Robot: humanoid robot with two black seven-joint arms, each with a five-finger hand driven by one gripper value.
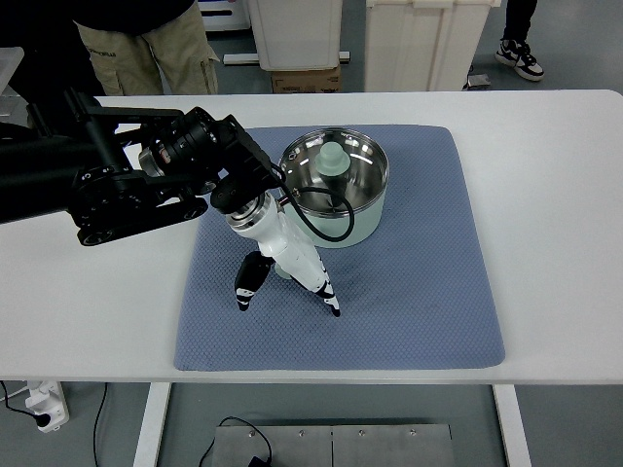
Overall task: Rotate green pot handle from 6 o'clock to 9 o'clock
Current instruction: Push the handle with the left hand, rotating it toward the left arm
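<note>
Left robot hand (287,277) sat at about 7 o'clock from the green pot (336,199), arm coming in from the picture's left edge. Fingers (249,282) were spread and pointing down toward 6 o'clock, one dark-tipped finger near the mat's lower middle, the other splayed off toward 7; nothing visibly pinched between them. White palm body lay right against the pot's lower-left wall, so the handle, if it was at 6 to 7 o'clock, was hidden under the wrist; couldn't tell its actual clock position or whether the hand was touching it. A black cable looped from the wrist across the pot's front wall. Pot itself stood upright at the upper middle of the blue mat (428,292), glass lid (334,161) on with its pale green knob centred. Mat lay flat on the white surface (565,195). Right robot hand wasn't in view. A person's legs (146,53) showed beyond the far edge at 11 o'clock, white bins (428,44) at 12, clear of the work. Judgement: rotation not shown as finished, no handle visible sticking out at 9 o'clock. Likely early or mid sweep, with contact on the handle unconfirmed and the turn toward 9 remaining.
</note>
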